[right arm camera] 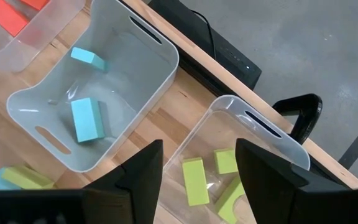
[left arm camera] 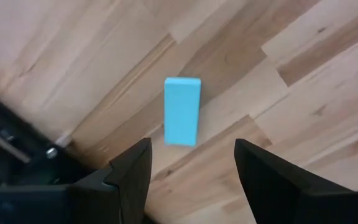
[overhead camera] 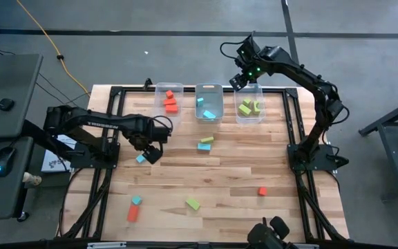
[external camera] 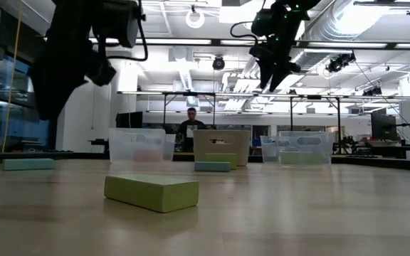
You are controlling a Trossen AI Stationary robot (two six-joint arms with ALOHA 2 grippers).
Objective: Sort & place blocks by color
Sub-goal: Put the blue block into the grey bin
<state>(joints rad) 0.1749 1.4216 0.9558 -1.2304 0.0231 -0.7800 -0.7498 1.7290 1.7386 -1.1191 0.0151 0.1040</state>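
left gripper (left arm camera: 191, 165) open over blue block (left arm camera: 182, 111)

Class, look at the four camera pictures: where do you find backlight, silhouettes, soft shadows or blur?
Low view: bright ceiling lights backlight both arms into dark silhouettes, and the near yellow-green block looks soft. Left wrist view: the blue block casts a faint shadow on the table. Right wrist view: the clear bins show slight sheen. High view: even light.
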